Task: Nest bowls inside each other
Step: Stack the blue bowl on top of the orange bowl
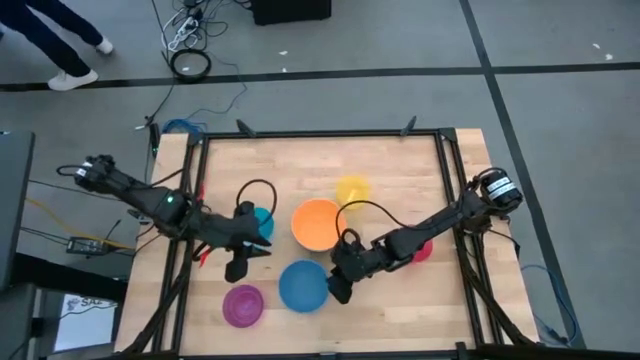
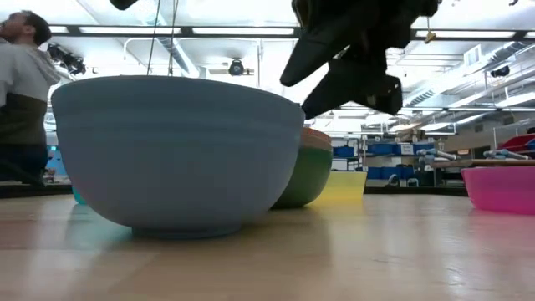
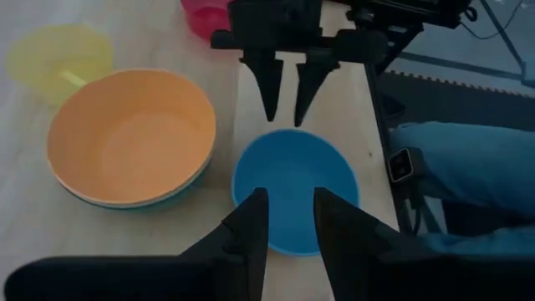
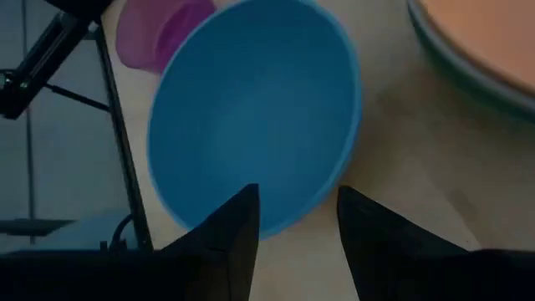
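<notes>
Six bowls could be counted in the high view, one of each colour: one blue bowl (image 1: 302, 286) at lower centre, one magenta bowl (image 1: 243, 305) at lower left, one orange bowl (image 1: 317, 224) in the middle, one yellow bowl (image 1: 352, 189) above it, one teal bowl (image 1: 264, 220) at centre left and one red-pink bowl (image 1: 424, 250) at centre right, both partly hidden. One green bowl (image 2: 308, 176) showed only in the low and wrist views. Two arms carried one hand each: the left hand (image 1: 238, 266) and the right hand (image 1: 337, 290).

We see a light wooden butcher-block table (image 1: 400, 170) in a black metal frame (image 1: 320, 133), on grey floor tiles. White power strip (image 1: 183, 33) and coiled black cable (image 1: 190, 64) beyond it (a person (image 2: 21, 92) stands nearby).
</notes>
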Motion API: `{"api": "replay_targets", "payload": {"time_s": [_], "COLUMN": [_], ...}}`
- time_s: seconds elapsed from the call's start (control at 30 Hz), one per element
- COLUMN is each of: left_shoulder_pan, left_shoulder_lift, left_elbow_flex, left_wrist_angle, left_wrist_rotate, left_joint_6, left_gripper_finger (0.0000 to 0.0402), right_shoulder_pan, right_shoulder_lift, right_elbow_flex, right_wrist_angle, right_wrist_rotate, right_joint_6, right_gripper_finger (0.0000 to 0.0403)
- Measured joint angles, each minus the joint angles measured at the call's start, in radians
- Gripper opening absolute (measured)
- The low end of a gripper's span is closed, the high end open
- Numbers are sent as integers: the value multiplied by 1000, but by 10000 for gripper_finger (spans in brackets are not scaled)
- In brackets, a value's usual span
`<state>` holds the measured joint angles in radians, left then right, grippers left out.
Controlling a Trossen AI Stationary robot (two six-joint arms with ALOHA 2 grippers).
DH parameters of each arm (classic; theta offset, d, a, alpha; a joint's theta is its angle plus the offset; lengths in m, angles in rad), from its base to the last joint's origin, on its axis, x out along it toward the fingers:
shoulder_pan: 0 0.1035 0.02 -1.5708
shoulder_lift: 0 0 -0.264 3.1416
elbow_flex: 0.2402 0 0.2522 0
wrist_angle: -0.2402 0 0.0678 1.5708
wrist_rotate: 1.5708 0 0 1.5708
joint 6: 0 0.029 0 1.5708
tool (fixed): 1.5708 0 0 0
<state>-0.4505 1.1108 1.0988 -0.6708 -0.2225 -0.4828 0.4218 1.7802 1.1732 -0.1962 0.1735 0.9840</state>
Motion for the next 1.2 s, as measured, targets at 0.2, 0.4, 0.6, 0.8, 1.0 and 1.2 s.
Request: {"api": "replay_targets", "payload": {"time_s": [0.2, 0.4, 0.6, 0.8, 1.0, 1.2], "left_shoulder_pan": [-65, -76, -76, -76, -76, -76], "left_shoulder_lift": [24, 54, 75, 81, 82, 82], "left_elbow_flex": [0, 0, 0, 0, 0, 0], "left_wrist_angle": [0, -1, 0, 1, 0, 0], "left_wrist_rotate": [-59, -75, -83, -91, -107, -111], "left_joint_6": [-26, -27, -27, -35, -44, -44], "left_gripper_finger": [105, 105, 105, 105, 105, 105], "right_shoulder_pan": [21, 21, 28, 46, 59, 68], "right_shoulder_lift": [0, 0, 1, 1, 1, 2], "right_elbow_flex": [3, 3, 3, 3, 3, 3], "right_wrist_angle": [-28, -38, -47, -46, -44, 1], "right_wrist_rotate": [110, 118, 124, 145, 170, 192], "right_joint_6": [38, 47, 63, 78, 69, 28], "right_gripper_finger": [150, 150, 150, 150, 150, 150]}}
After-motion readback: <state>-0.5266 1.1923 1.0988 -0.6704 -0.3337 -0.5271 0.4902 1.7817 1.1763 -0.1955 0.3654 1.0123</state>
